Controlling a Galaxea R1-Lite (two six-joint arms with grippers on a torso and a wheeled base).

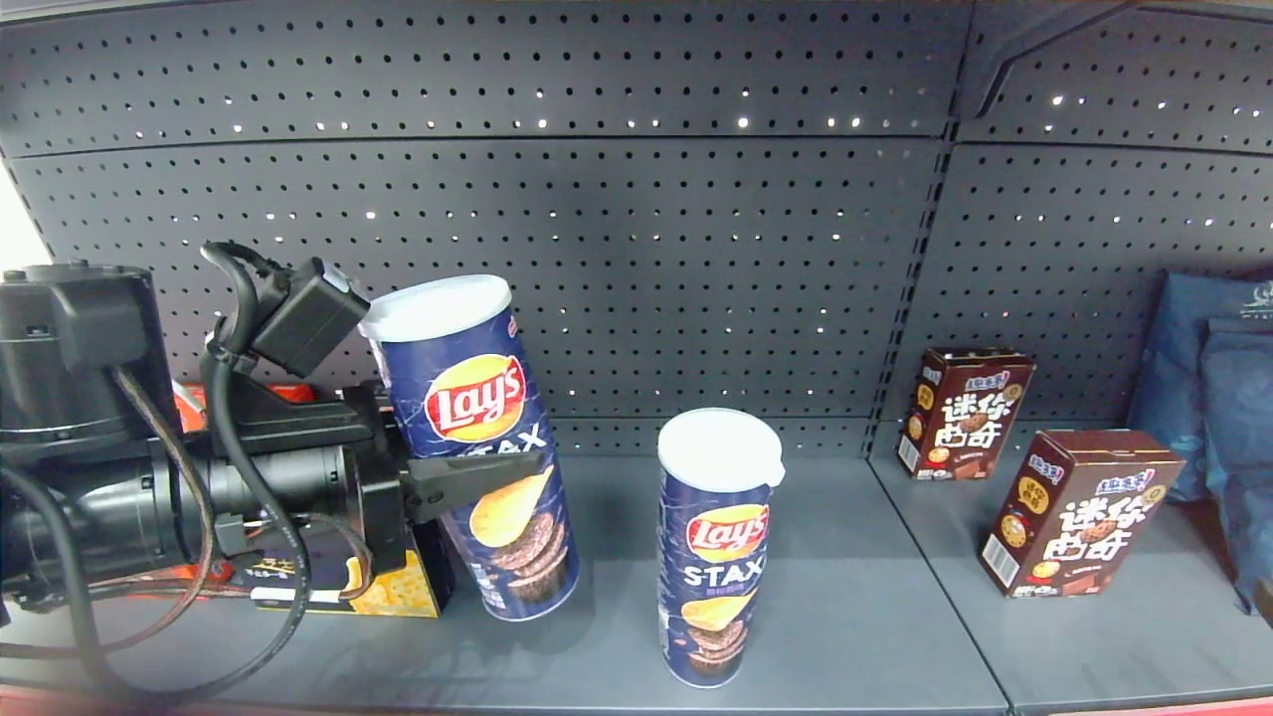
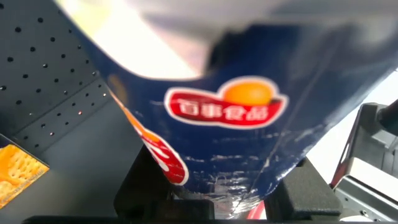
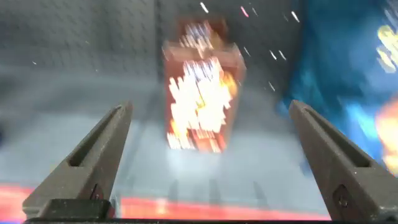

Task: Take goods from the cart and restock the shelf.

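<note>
My left gripper [image 1: 467, 459] is clamped across the middle of a smooth blue cardboard chips tube [image 1: 467, 398] with a white plastic lid. One dark finger [image 1: 477, 479] crosses its printed front, and in my left wrist view the glossy wall of the tube [image 2: 249, 124] looms close. Its long axis is tilted, lid toward eleven o'clock and base toward five. The base sits low over the matte grey shelf deck [image 1: 855, 617], though I cannot tell whether it touches. At three o'clock of it a matching tube [image 1: 718, 557] stands upright, with a narrow gap between them. A yellow cracker box [image 1: 398, 592] lies behind my fingers at seven o'clock. Bare deck runs from the upright tube toward three o'clock, up to two brown cartons [image 1: 963, 413] [image 1: 1079, 512], with blue bags [image 1: 1223, 378] beyond them. The perforated metal back panel [image 1: 696, 278] closes off twelve o'clock. My right gripper [image 3: 209, 107] is spread wide, with a blurred brown carton [image 3: 202, 93] ahead of it.
</note>
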